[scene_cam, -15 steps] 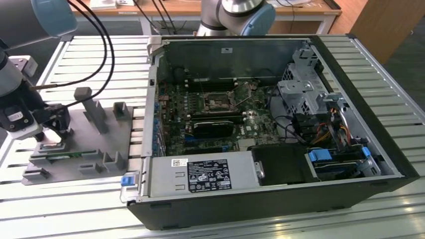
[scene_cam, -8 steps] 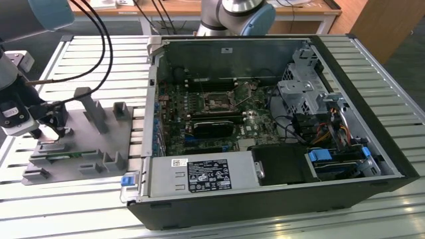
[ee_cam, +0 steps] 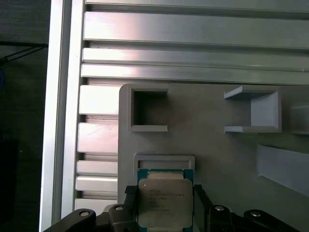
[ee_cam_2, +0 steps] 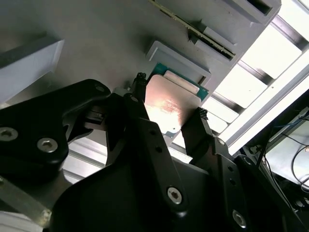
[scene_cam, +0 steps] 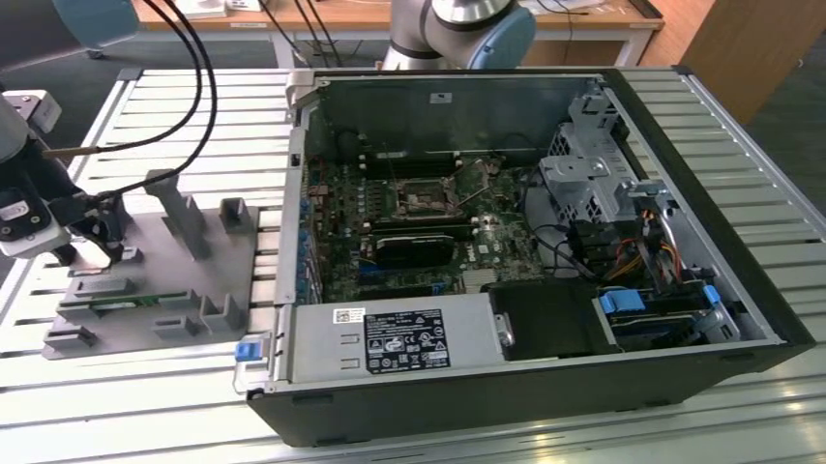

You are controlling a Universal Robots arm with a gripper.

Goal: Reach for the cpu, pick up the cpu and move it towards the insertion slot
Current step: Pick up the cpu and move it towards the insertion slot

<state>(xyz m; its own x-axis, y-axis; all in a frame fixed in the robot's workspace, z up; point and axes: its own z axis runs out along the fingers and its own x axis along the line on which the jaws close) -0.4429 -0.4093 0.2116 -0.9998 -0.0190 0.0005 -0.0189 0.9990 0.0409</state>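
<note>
Fingers clamp the cpu at the grey tray — slatted metal table, open computer case beside.

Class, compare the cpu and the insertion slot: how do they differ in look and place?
The cpu has a shiny metal top; the insertion slot has a dark centre. The cpu sits on the grey tray, the insertion slot inside the computer case. Both are square.
</note>
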